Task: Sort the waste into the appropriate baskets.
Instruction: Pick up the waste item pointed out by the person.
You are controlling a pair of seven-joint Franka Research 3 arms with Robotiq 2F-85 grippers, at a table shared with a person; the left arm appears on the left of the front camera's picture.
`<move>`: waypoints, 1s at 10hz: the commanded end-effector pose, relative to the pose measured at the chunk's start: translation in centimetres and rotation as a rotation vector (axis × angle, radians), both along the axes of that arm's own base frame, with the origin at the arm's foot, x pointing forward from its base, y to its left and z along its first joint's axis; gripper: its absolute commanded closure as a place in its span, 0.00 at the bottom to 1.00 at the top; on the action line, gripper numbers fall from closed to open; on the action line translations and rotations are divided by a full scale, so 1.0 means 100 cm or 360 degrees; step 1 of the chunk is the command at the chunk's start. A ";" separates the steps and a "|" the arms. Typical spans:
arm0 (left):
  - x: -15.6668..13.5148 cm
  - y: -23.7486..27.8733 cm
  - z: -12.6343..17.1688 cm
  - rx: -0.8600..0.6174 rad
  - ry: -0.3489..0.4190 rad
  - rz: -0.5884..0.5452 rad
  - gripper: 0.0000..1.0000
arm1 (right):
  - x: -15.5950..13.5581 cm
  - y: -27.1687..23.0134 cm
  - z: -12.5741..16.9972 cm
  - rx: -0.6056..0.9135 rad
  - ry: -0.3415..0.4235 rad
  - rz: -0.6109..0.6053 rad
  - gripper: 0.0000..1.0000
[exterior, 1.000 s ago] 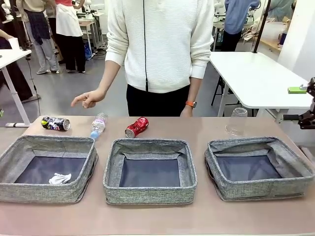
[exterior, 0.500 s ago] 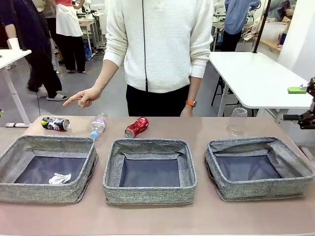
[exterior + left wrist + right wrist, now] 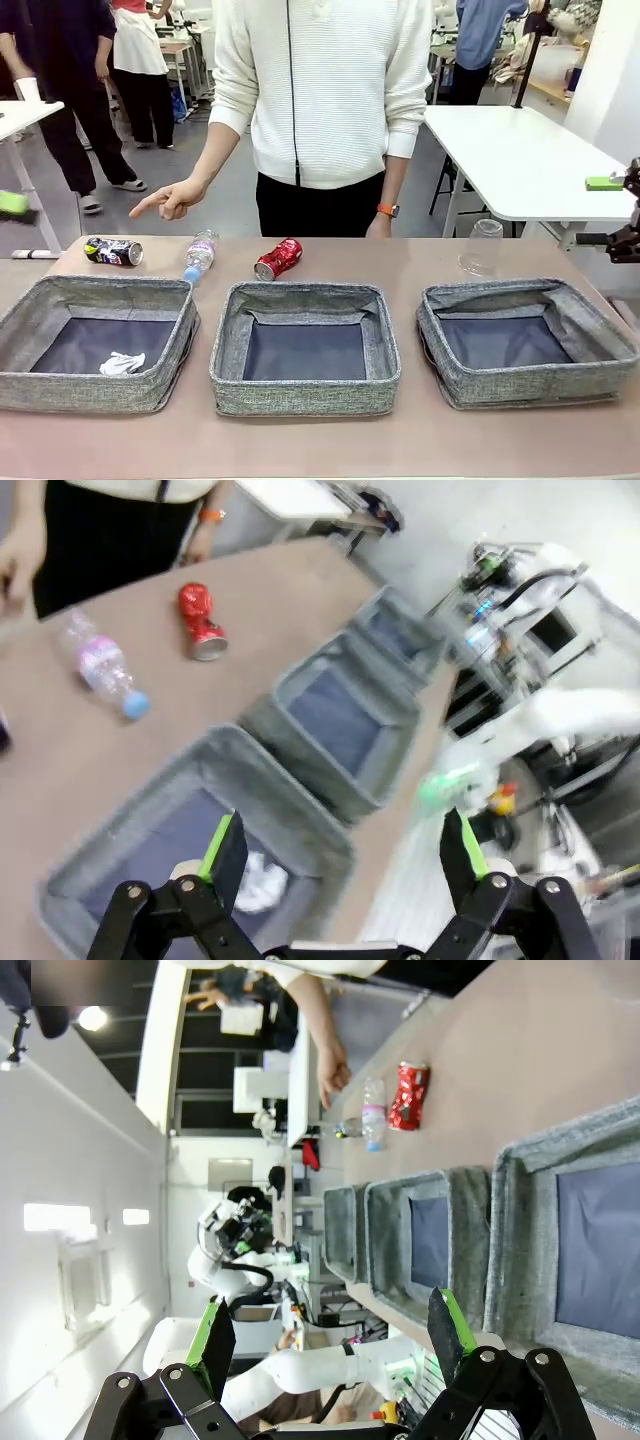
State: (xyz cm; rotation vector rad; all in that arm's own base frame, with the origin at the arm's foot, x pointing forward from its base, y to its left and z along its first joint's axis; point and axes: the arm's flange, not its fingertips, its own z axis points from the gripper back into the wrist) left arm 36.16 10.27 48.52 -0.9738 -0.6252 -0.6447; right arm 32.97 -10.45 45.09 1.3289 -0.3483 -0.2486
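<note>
Waste: dark printed can (image 3: 113, 251), blue-capped bottle (image 3: 200, 256) and crushed red can (image 3: 278, 259) lay, and clear plastic cup (image 3: 481, 247) stood, on the table (image 3: 400, 262) at 12 o'clock from the baskets; probably lined up there for sorting
Paper ball (image 3: 121, 363): inside the left basket (image 3: 95, 290), near its 6 o'clock wall; judged already sorted
Middle basket (image 3: 303, 294), right basket (image 3: 520, 288): bare lining
Person's hand (image 3: 172, 199): finger out toward 8 o'clock; probably singling out the dark can
Left gripper (image 3: 340, 830): released, holding nothing; in the air off to the left of the left basket
Right gripper (image 3: 328, 1315): released, holding nothing; seemingly waiting
Views: front gave the cup and the pointing; wrist views gave the spread jaws
</note>
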 end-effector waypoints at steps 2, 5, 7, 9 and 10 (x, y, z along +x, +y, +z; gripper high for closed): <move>0.046 -0.057 -0.011 0.1656 -0.1299 0.0202 0.00 | 0.002 0.002 0.002 0.0025 -0.0027 0.0000 0.00; 0.054 -0.058 -0.008 0.2072 -0.1768 0.0408 0.00 | 0.002 0.002 0.002 0.0025 -0.0027 0.0000 0.00; 0.061 -0.079 -0.002 0.0904 -0.0575 -0.0292 0.00 | 0.002 0.002 0.002 0.0025 -0.0027 0.0000 0.00; 0.063 -0.075 -0.005 0.1051 -0.0705 -0.0319 0.00 | 0.002 0.002 0.002 0.0025 -0.0027 0.0000 0.00; 0.071 -0.065 -0.006 0.1187 -0.0670 -0.0366 0.00 | 0.002 0.002 0.002 0.0025 -0.0027 0.0000 0.00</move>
